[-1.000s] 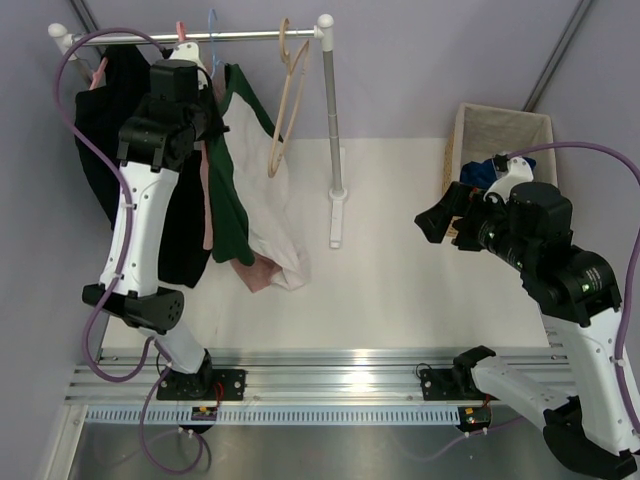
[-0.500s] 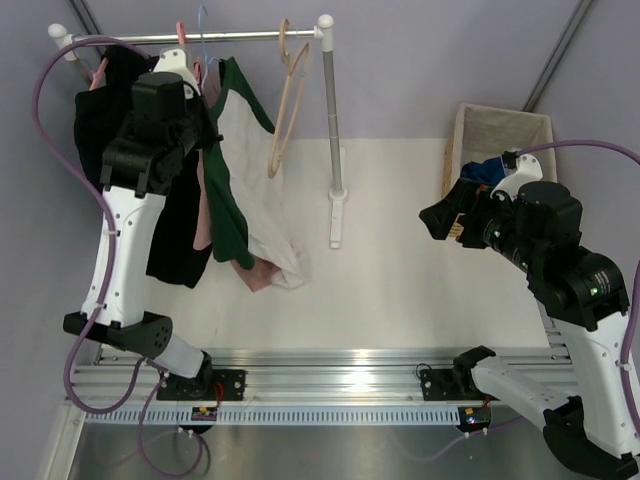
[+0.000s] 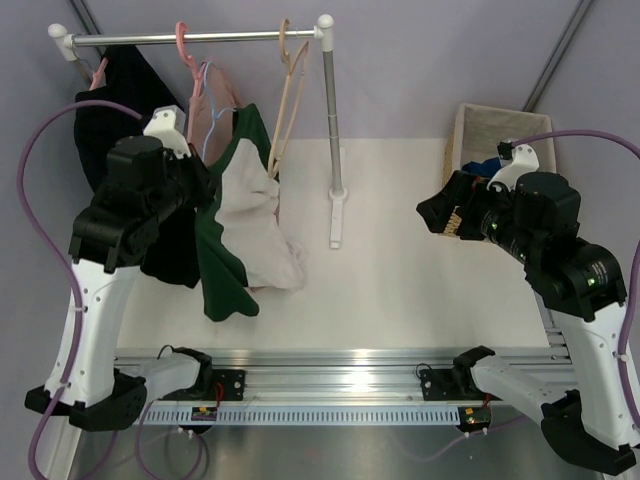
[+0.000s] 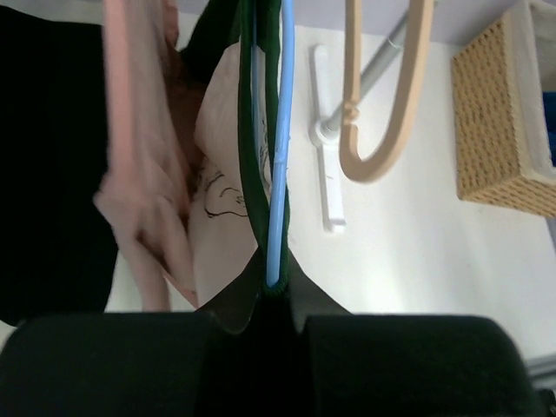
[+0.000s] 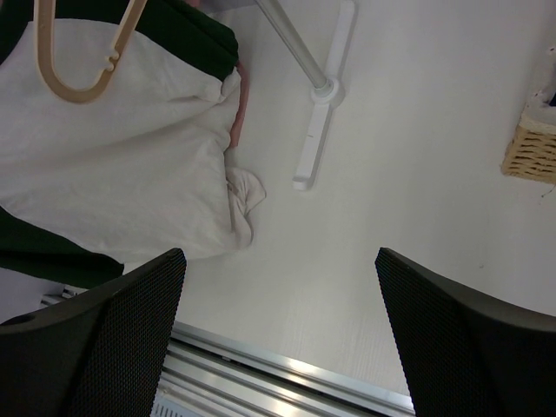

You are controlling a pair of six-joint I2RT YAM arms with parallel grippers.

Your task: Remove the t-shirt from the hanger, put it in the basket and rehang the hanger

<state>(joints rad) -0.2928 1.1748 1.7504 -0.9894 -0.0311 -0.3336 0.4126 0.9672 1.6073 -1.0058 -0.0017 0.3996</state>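
- The left gripper [image 4: 276,300] was clamped on the bottom of the hanger [image 4: 280,130], with dark green cloth of the t-shirt [image 4: 221,174] pinched in alongside the blue wire.
- Over the last second the left arm had drawn back from the rail [image 3: 250,36] toward the near edge of the table [image 3: 400,280], and the hanger came with it.
- In the top view the hook of the hanger now seemed to sit below the rail rather than over it (the wire is thin, so I would not swear to it).
- The t-shirt was on the hanger as before, but had swung out nearer the arms, one green sleeve hanging low over the table's near side.
- The pink hanger [image 3: 183,42], the wooden hanger [image 3: 285,90] and the black garment [image 3: 120,110] stayed at the rail.
- The right gripper [image 5: 280,261] stood with its fingers spread wide and nothing between them, near the basket [image 3: 500,125] and well apart from the shirt; it had barely moved.
- Judged from this, the shirt was free of the rack but not of the hanger, so the stripping itself was undone, and the idle right arm looked the likely one to pull the cloth off.
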